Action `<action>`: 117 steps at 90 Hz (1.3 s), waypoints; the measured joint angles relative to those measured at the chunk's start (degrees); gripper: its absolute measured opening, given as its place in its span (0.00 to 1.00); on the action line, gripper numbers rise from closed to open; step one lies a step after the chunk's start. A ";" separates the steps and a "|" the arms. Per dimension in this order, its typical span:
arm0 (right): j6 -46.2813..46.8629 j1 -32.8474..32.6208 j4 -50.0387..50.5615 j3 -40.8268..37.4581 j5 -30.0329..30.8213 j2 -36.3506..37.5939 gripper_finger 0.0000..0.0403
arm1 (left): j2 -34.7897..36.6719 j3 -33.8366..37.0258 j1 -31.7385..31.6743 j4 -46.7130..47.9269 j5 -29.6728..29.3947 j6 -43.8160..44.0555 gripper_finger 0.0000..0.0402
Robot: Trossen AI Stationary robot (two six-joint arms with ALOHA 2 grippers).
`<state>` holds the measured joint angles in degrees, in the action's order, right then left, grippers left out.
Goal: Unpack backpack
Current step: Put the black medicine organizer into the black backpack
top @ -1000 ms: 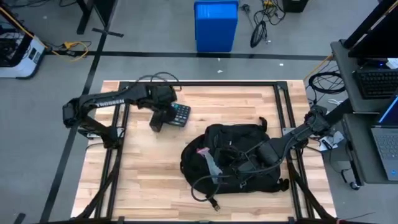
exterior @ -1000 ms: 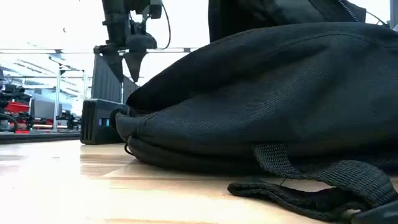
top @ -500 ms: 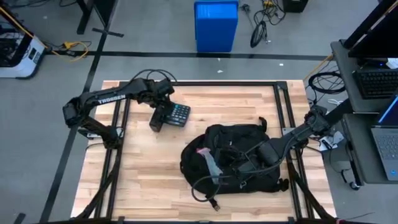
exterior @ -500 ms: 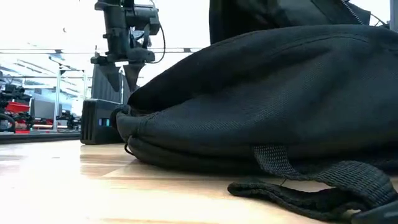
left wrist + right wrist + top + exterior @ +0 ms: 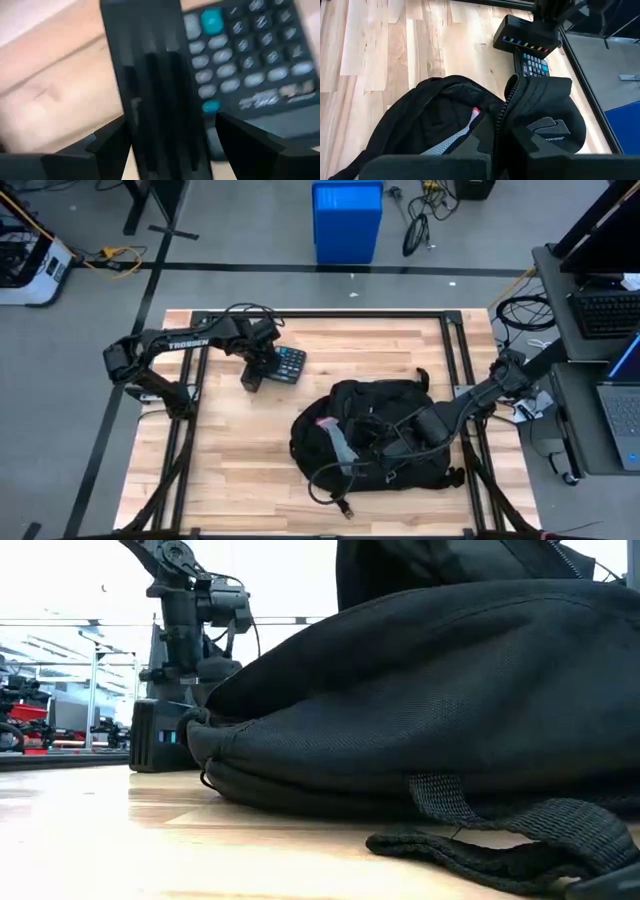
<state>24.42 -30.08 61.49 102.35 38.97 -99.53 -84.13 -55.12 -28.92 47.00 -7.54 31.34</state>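
Left tool (image 5: 262, 366) seemingly low over calculator (image 5: 289, 364)

Blurring badly in the left wrist view: calculator (image 5: 240, 60) keys, labels unreadable. Hiding most of the left pincer (image 5: 185, 690) behind the backpack (image 5: 430, 710) in the low view, fingertips unseen. Cutting the backpack off at the right edge there.

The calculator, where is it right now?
High view: the calculator lies on the table's far left, beside a black box, under the left gripper.
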 joint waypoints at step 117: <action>-0.19 1.06 0.41 0.00 -0.04 -0.02 0.01 | 18.07 -1.48 11.46 0.08 4.85 -6.45 0.40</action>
<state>24.23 -29.02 61.91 102.35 38.94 -99.55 -66.06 -56.60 -17.46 47.08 -2.68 24.89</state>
